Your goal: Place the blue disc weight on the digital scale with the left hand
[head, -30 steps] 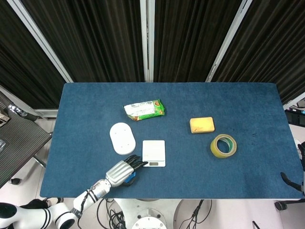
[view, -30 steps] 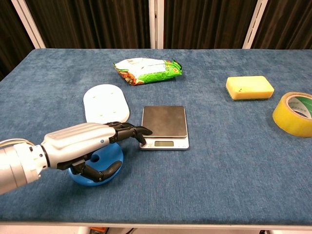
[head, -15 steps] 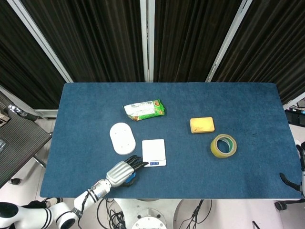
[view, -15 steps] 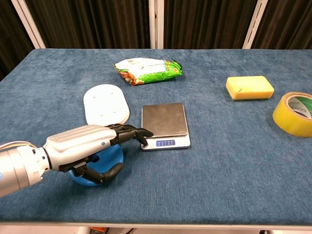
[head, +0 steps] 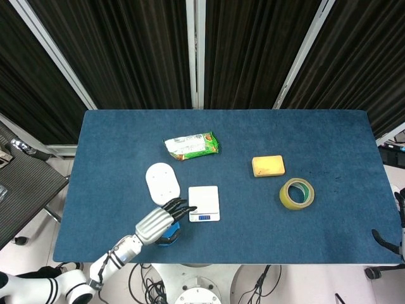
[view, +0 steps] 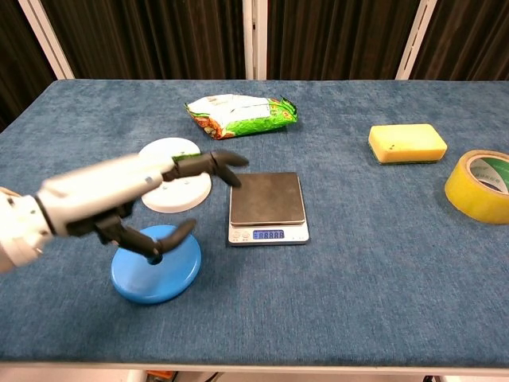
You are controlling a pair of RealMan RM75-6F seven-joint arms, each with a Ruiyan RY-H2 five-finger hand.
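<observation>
The left hand (view: pixel 119 199) reaches in from the desk's 7 o'clock corner, forearm low and palm down, its fingers (view: pixel 208 161) stretched toward 2 o'clock and spread apart, the thumb hanging below. It holds nothing and hovers above the blue disc (view: pixel 156 263), which lies flat on the desk (view: pixel 358 278) under the thumb. At the disc's 2 o'clock, just beside it, sits the scale (view: pixel 267 206) with its display lit and its plate bare. At the scale's 9 o'clock lies a white oval plate (view: pixel 181 191), partly hidden by the hand. The right hand is at the right edge of the head view.
</observation>
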